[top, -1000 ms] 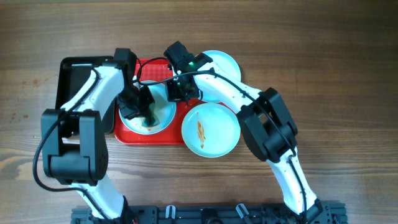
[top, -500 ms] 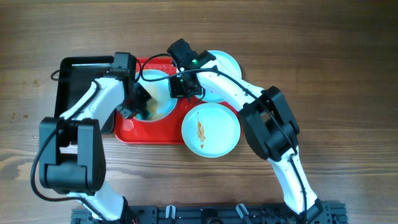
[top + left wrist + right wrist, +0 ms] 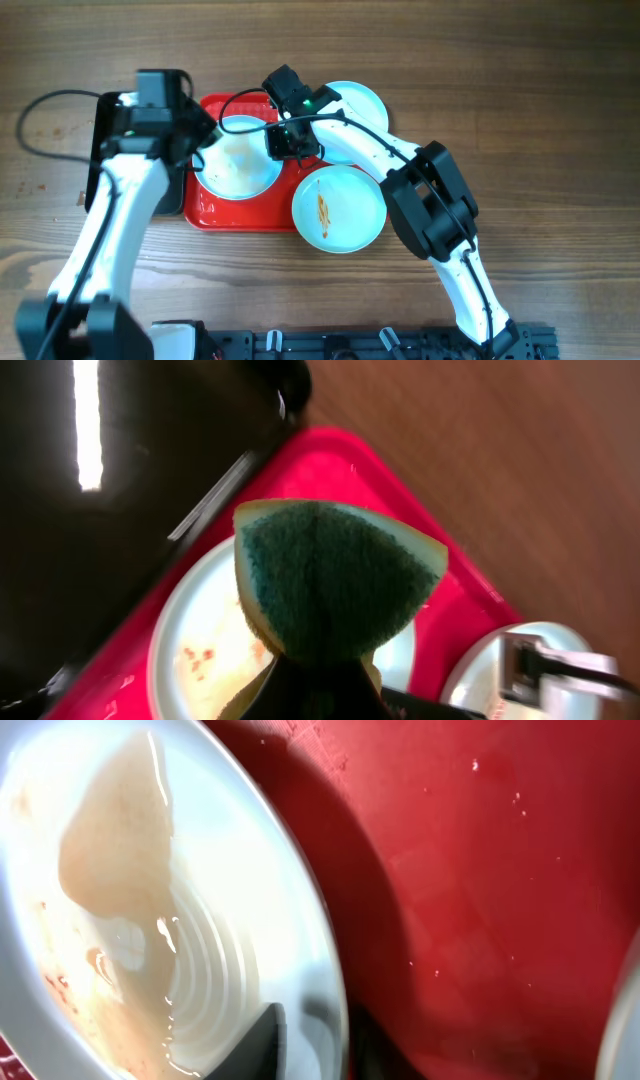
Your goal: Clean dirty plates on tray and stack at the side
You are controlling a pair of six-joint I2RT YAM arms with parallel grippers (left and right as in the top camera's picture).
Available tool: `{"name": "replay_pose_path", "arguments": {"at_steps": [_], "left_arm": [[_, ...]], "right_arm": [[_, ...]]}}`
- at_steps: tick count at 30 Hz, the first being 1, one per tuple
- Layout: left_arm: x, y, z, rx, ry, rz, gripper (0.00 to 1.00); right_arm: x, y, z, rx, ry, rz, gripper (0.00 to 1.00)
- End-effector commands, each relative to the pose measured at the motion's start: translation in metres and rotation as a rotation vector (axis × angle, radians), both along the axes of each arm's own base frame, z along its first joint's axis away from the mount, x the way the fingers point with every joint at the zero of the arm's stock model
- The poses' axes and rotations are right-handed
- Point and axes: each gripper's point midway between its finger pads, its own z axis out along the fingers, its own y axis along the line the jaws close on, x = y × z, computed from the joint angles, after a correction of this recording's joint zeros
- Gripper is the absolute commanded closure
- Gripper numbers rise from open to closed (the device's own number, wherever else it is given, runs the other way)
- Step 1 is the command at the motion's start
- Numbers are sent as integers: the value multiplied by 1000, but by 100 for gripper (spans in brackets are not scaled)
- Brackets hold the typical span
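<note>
Three pale plates show in the overhead view. One plate lies on the red tray, wet with faint reddish specks. My right gripper is slightly open at its right rim; the right wrist view shows that rim between my fingers. My left gripper is shut on a green and yellow sponge and holds it above the plate's left edge. A second plate with a brown smear overlaps the tray's right end. A third plate lies behind my right arm.
A glossy black tray lies left of the red tray, under my left arm; it also shows in the left wrist view. Bare wooden table surrounds the trays.
My left gripper has lifted the sponge off the plate and drawn back up and to the left. My right gripper has opened slightly at the plate's rim.
</note>
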Motion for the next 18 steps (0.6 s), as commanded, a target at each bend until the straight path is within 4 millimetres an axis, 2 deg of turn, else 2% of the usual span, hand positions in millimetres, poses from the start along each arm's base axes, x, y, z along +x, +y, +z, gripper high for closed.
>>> {"name": "replay_pose_path", "arguments": {"at_steps": [1,3,5,6,7,8,10,12,15,16,17,18], "left_arm": [[-14,27,10,30,19,57,96],[-21,32,5,30,51,71,96],[-23,33,4,40,61,60,96],[-23,33,3,45,63,53,96],[-24,34,3,49,68,55,96],[-25,36,2,58,72,61,96],[-26,45,3,104,78,68,96],[-28,55,2,116,84,61,96],[-34,79,1,85,92,42,96],[-37,88,0,55,91,54,96],[-41,98,0,7,86,76,96],[-43,103,0,-19,84,91,96]], "right_arm": [[7,0,-6,12,-8,-3,65],[9,2,-8,20,-17,-3,64],[4,3,-20,13,13,1,65],[-1,6,-26,28,43,10,70],[-5,7,-29,38,64,16,89],[-7,8,-31,42,77,19,96],[-5,7,-28,45,73,17,96],[3,5,-11,54,38,9,96],[25,-12,44,-6,-134,-33,96],[31,-18,65,-25,-197,-43,96],[38,-29,95,-58,-285,-70,96],[41,-32,108,-68,-327,-68,96]]}}
